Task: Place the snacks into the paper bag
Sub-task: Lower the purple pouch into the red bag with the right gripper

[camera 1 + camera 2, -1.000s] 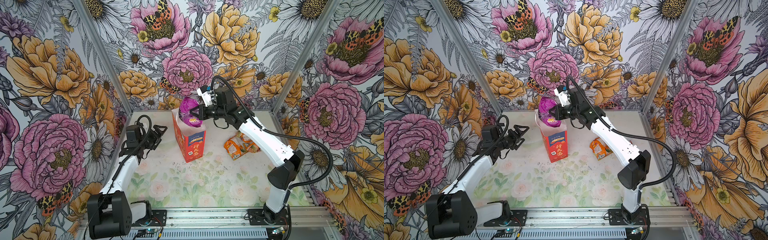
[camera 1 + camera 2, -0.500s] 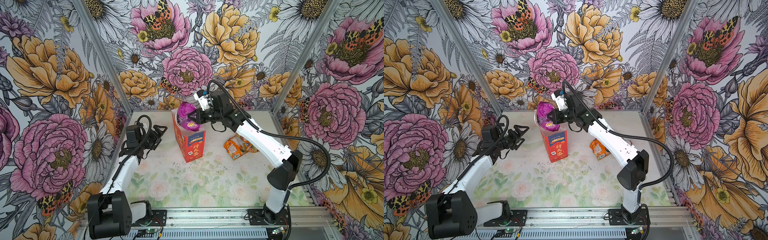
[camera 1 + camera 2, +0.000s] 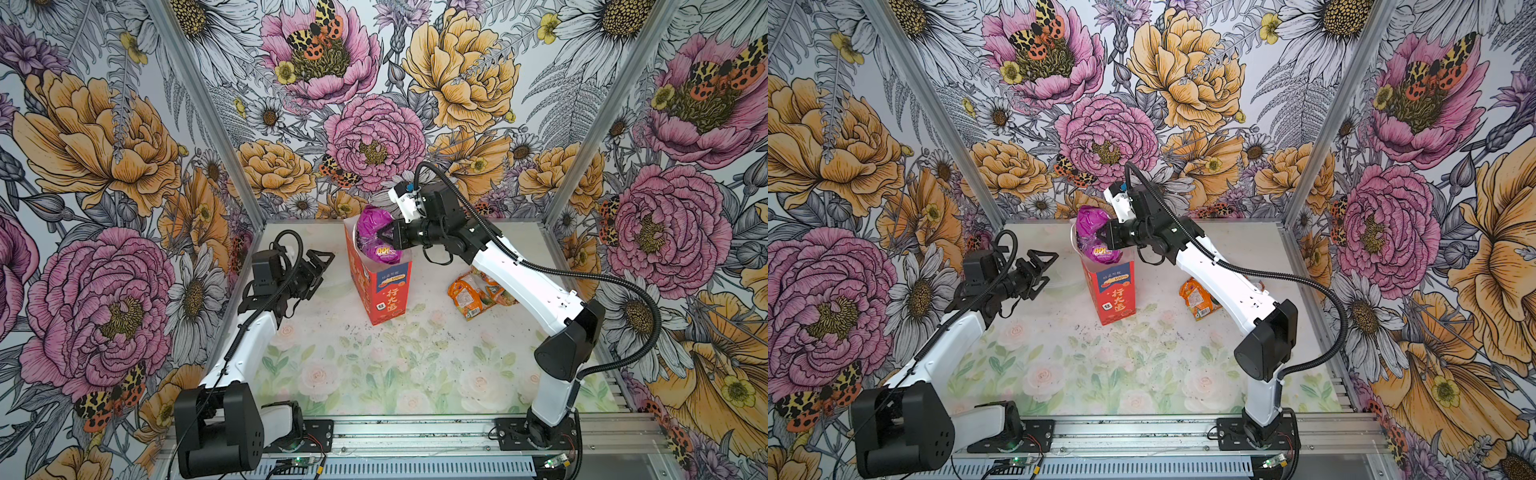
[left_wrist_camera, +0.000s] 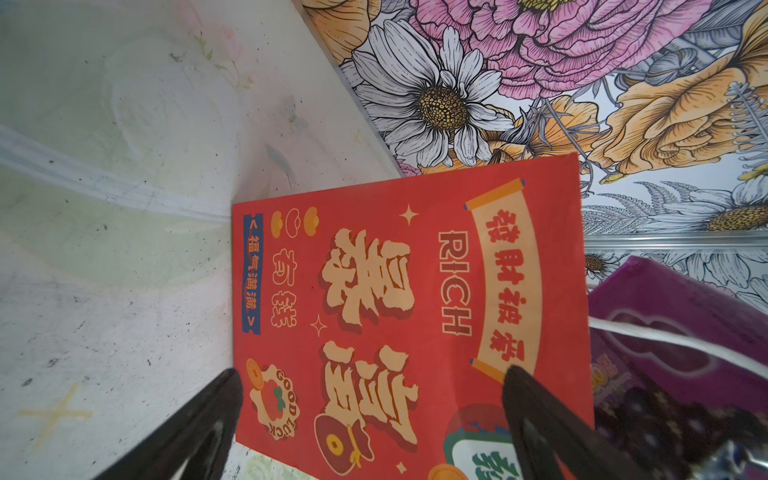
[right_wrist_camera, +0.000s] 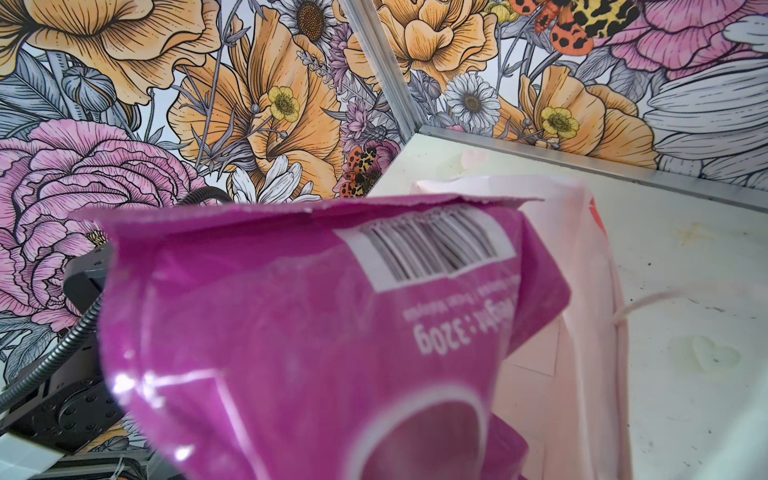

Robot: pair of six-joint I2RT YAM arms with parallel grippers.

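right gripper [image 3: 382,237] pinching the purple packet [image 3: 371,227] over the bag [image 3: 390,293], left gripper [image 3: 321,266] wide, it's deep enough for letting go.

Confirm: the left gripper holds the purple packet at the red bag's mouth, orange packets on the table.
Wrong arm: the right gripper holds the purple packet at the red bag's mouth, as both top views show. The orange packets are on the table.

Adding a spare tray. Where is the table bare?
Bare: the wide front of the table, from the paper bag forward to the arm bases. Crowded at the back: the bag, the purple packet held by the right hand, the orange packets beside it, the open left hand.
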